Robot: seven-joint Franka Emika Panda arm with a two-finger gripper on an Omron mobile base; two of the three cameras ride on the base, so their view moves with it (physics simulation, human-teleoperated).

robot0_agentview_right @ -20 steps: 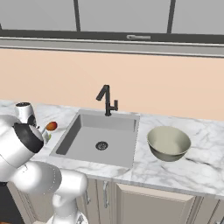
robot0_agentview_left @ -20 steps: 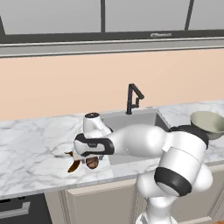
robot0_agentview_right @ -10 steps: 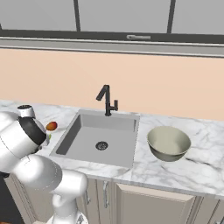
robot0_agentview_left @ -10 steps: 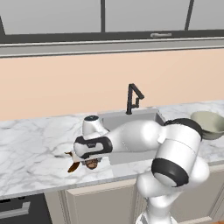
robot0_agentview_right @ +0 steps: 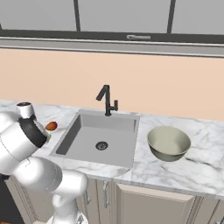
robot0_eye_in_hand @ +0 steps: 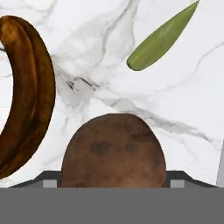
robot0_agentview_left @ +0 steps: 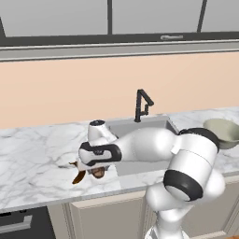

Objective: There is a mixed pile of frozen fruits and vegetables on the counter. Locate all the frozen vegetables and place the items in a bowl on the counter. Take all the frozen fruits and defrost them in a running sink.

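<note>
A brown ball [robot0_eye_in_hand: 113, 151] rests on the white marble worktop [robot0_eye_in_hand: 175, 100], straddled low by the robot's end effector [robot0_agentview_left: 97, 172]; whether its jaws grip the ball cannot be told. Beside it lie a curved brown piece [robot0_eye_in_hand: 26, 92] and a green leaf-like piece [robot0_eye_in_hand: 159, 38]. Farther off sit an orange ball [robot0_agentview_right: 51, 126] (near the sink [robot0_agentview_right: 98, 135]) and a bowl [robot0_agentview_right: 168, 143].

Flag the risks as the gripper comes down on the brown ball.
1. The brown ball is round, so it may roll out from between the fingers as the gripper closes.
2. The curved brown piece lies close beside it and could get nudged or caught.
3. The bowl sits beyond the sink, so the carry is long.
</note>
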